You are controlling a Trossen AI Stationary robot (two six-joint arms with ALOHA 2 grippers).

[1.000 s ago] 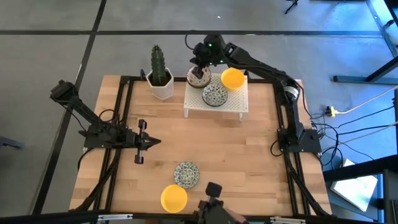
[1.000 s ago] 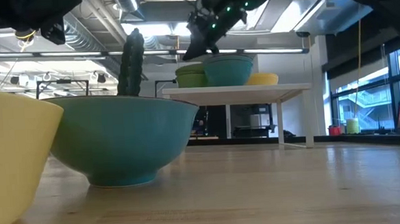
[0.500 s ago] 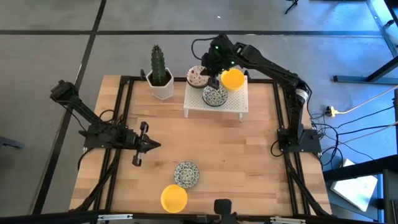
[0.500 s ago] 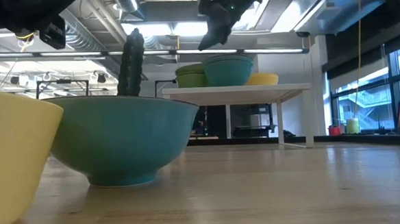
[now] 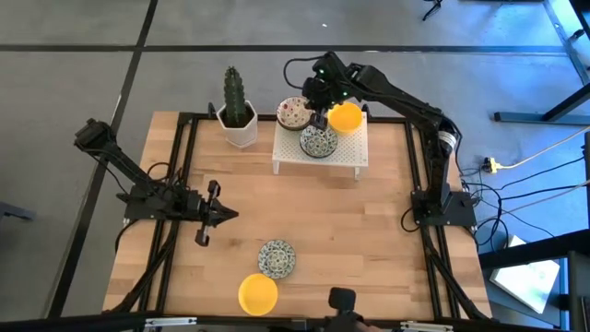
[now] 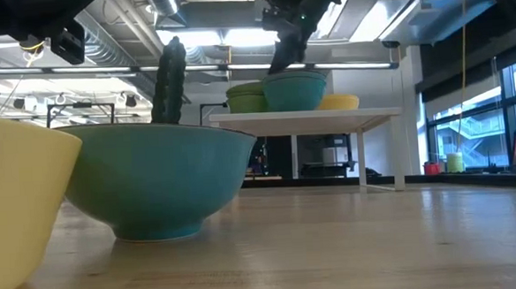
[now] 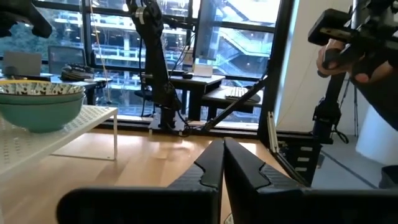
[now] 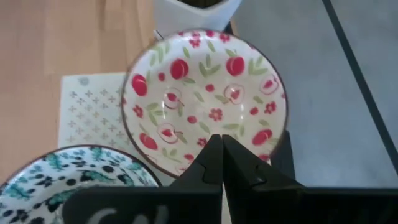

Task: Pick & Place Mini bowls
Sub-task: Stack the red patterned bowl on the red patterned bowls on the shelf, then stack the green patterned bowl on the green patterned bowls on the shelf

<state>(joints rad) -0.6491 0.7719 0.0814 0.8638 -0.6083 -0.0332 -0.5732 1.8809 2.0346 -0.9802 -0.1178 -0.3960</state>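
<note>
Overhead, the wooden table [image 5: 359, 231] fills the middle of the scene, with the white perforated rack [image 5: 355, 148] standing at its 12 o'clock edge and the cactus pot [image 5: 240, 124] just beside the rack toward 11 o'clock. Three mini bowls sit on the rack: a red-speckled bowl [image 5: 294, 112] at its 10 o'clock corner, a yellow bowl [image 5: 346, 116] at its 2 o'clock corner, and a blue-green patterned bowl [image 5: 318, 142] between them toward the near edge. Two more bowls rest on the tabletop at about 7 o'clock, a patterned bowl [image 5: 277, 257] and a plain yellow bowl [image 5: 257, 293] just beside it, nearer the edge.

The right gripper [image 5: 319, 100] hovers over the rack between the red-speckled and yellow bowls; its wrist camera looks down at a slant on the red-speckled bowl [image 8: 205, 102], with its fingers pressed together and holding nothing. The left gripper [image 5: 224, 212] waits at 9 o'clock, high over the table, well apart from every bowl, its fingers likewise closed on nothing.
</note>
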